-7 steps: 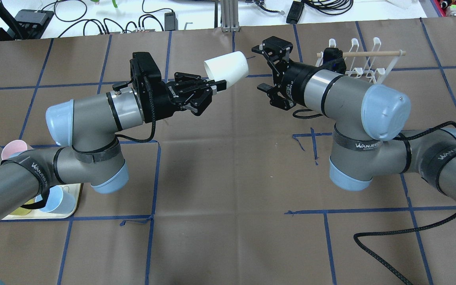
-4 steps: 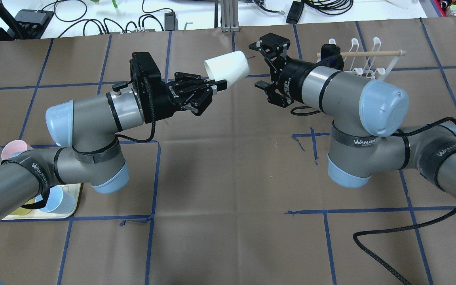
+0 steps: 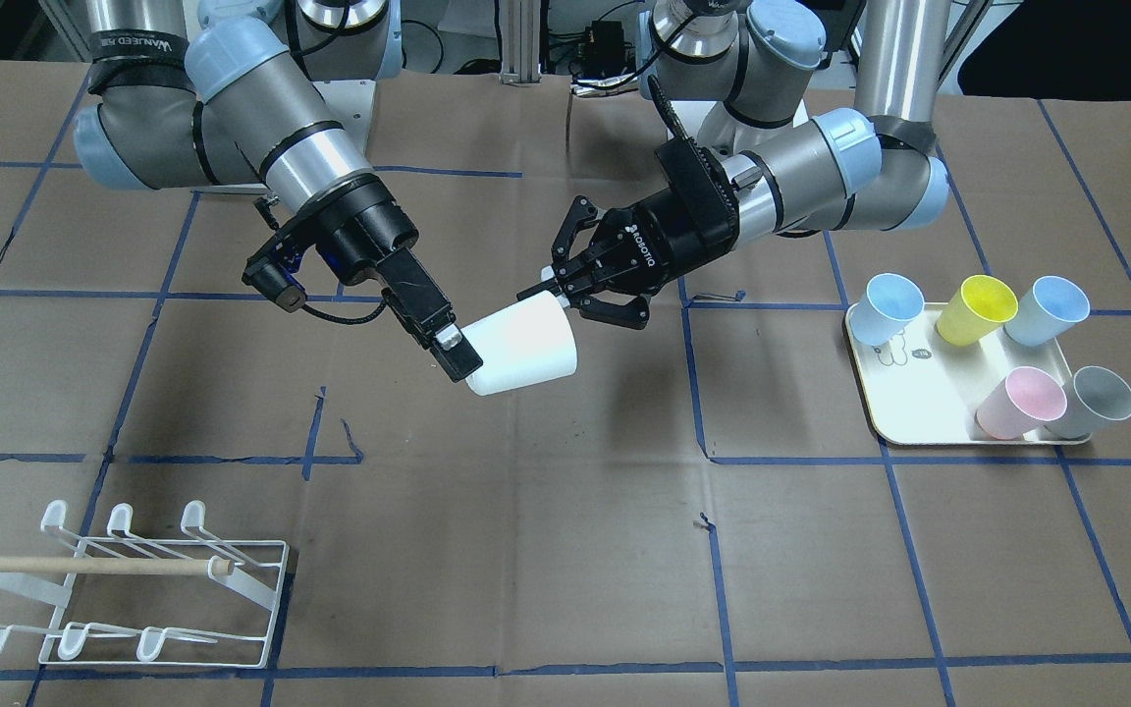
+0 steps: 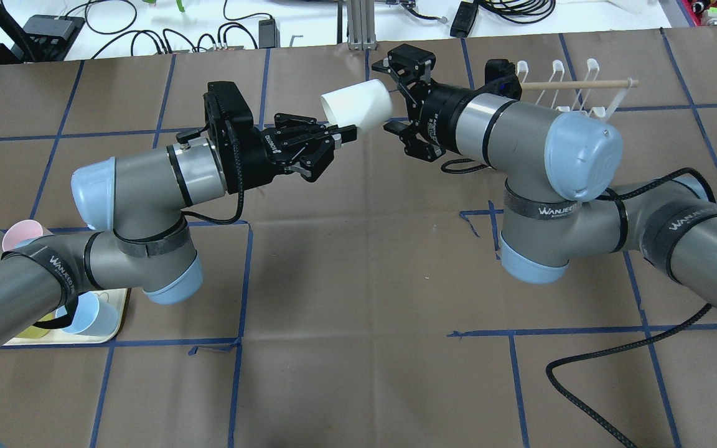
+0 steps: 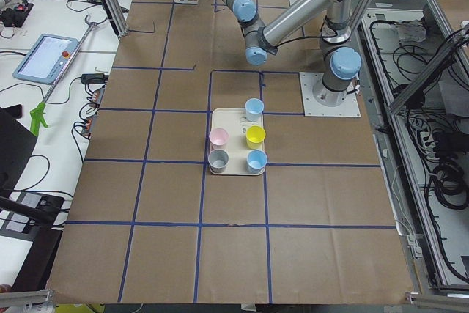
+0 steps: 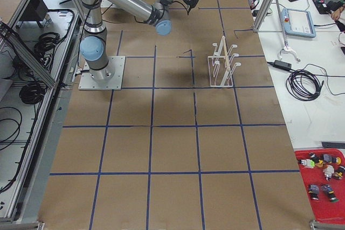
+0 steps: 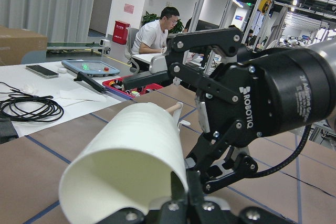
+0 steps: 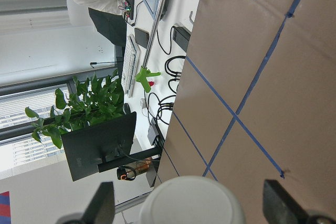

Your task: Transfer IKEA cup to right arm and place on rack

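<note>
above mid-table [image 4: 358,323], in air: right gripper [image 4: 391,96] has slid in, jaws spread wide, now straddling base of white cup [image 4: 357,111], gaps both sides. left gripper [image 4: 346,133] still pinching rim. handover clamp looks next; rack [image 4: 582,84] well apart.

four fixed views, two wrist close-ups

On the brown desk [image 3: 546,589], crossed with blue tape lines [image 3: 695,393], a cream tray [image 3: 924,398] holding mouth-up cups: pale blue cup [image 3: 892,306], yellow cup [image 3: 978,308], second pale blue cup [image 3: 1047,308], pink cup [image 3: 1022,403], grey cup [image 3: 1096,403].
</note>
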Tool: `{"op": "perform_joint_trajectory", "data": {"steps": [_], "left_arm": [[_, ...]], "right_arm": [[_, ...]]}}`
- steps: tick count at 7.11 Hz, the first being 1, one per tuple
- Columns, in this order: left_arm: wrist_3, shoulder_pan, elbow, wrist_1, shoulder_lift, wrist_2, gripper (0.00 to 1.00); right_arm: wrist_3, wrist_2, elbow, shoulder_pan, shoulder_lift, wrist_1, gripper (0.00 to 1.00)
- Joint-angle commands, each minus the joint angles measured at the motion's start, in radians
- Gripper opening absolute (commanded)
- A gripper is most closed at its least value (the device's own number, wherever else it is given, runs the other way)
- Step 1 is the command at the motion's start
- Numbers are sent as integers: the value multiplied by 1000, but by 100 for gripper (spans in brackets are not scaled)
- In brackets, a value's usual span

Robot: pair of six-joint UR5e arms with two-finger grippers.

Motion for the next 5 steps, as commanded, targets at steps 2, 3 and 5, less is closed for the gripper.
{"op": "perform_joint_trajectory", "data": {"steps": [2,3,5], "left_arm": [[-2,0,0,0,-2,1,2],[-2,0,2,0,-3,1,2],[-12,0,5,0,-6,1,2]], "right_arm": [[1,-38,-13,36,26,0,98],[1,-40,-22,52,39,0,98],[4,-57,-34,64,39,20,97]]}}
